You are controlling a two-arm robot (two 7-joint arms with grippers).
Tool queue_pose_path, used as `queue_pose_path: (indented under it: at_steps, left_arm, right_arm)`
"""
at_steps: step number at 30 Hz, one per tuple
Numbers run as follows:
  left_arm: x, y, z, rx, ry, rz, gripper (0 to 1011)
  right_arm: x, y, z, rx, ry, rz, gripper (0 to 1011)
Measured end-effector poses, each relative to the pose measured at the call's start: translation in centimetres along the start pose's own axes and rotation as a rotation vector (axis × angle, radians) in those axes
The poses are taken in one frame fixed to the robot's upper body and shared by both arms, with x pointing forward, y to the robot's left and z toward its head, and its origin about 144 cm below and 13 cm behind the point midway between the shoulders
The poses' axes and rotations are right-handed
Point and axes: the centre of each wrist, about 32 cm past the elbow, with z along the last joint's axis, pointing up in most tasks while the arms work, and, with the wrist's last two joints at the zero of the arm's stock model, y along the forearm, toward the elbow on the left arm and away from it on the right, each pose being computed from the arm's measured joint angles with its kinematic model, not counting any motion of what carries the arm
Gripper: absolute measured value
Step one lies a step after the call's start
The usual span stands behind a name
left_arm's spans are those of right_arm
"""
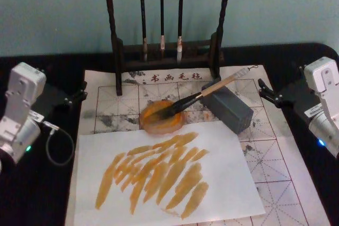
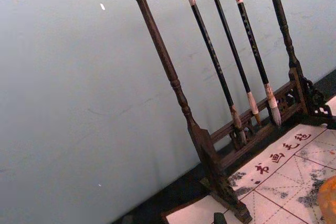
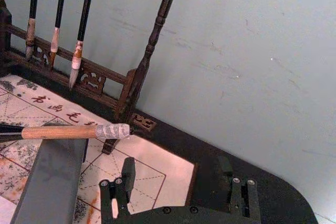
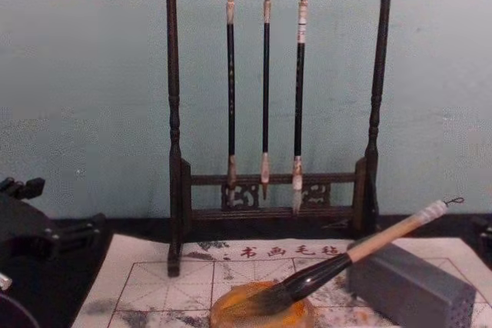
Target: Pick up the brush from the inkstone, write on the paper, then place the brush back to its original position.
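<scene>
Brush [image 1: 197, 97] bristles in inkstone [image 1: 157, 126]; head view adds orange-streaked sheet [image 1: 225, 165].

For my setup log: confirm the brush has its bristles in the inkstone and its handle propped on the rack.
Not the rack: the brush has its bristles in the inkstone and its handle propped on the grey block. The head view shows it.

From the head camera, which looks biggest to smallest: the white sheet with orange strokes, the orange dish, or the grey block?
1. white sheet: clearly largest.
2-3. grey block and orange dish: about alike here, so unranked.
</scene>
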Motion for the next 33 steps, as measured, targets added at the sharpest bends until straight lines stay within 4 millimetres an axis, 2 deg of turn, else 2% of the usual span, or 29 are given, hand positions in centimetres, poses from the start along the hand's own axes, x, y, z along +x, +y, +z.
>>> queue_pose_path:
  at_steps: [15, 24, 33]
  left_arm:
    - [0.0, 0.0, 0.0, 0.000, 0.000, 0.000, 1001]
    - [0.0, 0.0, 0.0, 0.000, 0.000, 0.000, 1001]
    - [0.0, 0.0, 0.0, 0.000, 0.000, 0.000, 1001]
  right_arm:
    - [-0.1, -0.3, 0.1, 0.057, 0.117, 0.020, 1000]
    - [-1.0, -0.9, 0.2, 0.076, 0.373, 0.066, 1000]
    - [-1.4, -0.4, 0.1, 0.061, 0.610, 0.115, 1000]
